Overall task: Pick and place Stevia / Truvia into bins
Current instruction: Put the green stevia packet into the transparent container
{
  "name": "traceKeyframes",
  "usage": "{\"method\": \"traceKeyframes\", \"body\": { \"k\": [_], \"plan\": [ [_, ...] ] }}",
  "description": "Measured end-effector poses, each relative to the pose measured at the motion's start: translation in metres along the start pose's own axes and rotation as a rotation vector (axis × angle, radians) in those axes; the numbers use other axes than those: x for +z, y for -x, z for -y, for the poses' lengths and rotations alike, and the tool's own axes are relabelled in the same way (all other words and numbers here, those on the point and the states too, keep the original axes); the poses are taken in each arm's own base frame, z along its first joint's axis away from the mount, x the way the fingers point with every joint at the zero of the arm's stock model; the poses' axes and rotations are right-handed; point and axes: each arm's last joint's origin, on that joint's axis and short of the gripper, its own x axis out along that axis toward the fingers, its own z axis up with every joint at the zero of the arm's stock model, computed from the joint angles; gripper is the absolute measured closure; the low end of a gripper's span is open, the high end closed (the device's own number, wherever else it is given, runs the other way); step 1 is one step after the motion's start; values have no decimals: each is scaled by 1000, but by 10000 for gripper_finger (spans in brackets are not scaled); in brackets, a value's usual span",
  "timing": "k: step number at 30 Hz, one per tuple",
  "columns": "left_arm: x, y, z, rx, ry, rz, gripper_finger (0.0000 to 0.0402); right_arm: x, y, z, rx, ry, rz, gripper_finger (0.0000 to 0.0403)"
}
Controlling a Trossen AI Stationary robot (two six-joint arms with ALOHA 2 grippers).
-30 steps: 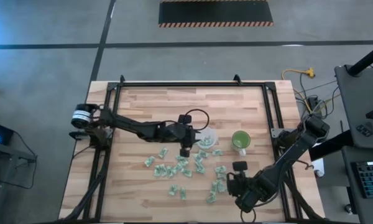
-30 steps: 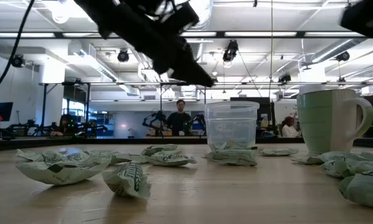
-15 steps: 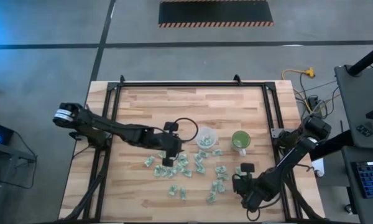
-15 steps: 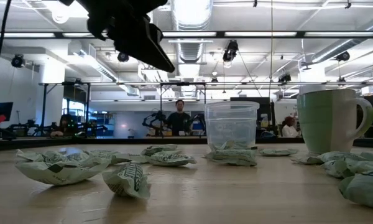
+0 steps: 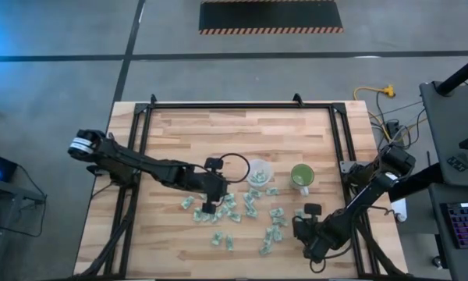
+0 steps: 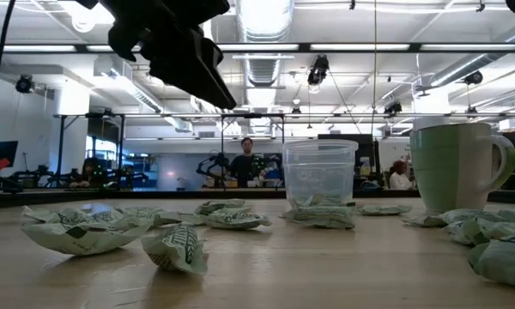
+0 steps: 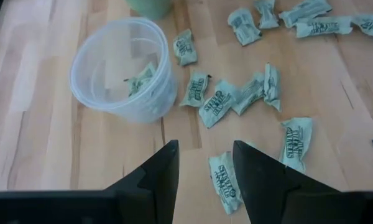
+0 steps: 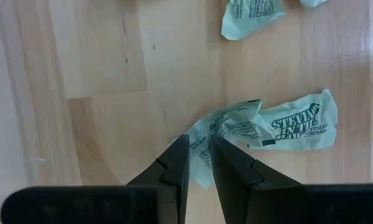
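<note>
Several pale green Stevia sachets [image 5: 235,209] lie scattered on the wooden table, in front of the clear cup [image 5: 259,172] and the green cup [image 5: 302,176]. A few sachets lie inside the clear cup. My left gripper [image 5: 210,204] hangs open above the sachets, to the left of the clear cup, with a sachet [image 7: 224,179] on the table below its fingertips. My right gripper [image 8: 200,158] points down near the table's front right. Its fingers stand a narrow gap apart over the end of a crumpled sachet [image 8: 236,132]. My right gripper comes from above, pointing down, with its fingertips [image 8: 180,155] over the near end [image 8: 202,146] of the crumpled sachet, which lies flat on the table. I cannot tell whether the fingertips touch it. The sachet's end shows between the fingers.
The two cups stand side by side at mid table, the green one with a handle [image 6: 501,163]. A black metal frame [image 5: 242,106] borders the table. People show in the room behind, far from the table.
My left gripper has drawn back from the clear cup toward the table's left and near edge and now hangs over the sachets, tipped less steeply. My right gripper has sunk toward the sachets at the front right and rolled.
</note>
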Motion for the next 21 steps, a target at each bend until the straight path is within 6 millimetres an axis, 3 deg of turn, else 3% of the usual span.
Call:
{"method": "traceKeyframes", "body": {
  "k": [12, 21],
  "plan": [
    [-2, -3, 2, -3, 20, -12, 267, -5, -7, 5, -7, -67, -26, 348],
    [-2, -3, 3, -5, 19, -12, 267, 2, -1, -5, 48, 16, -7, 393]
  ]
}}
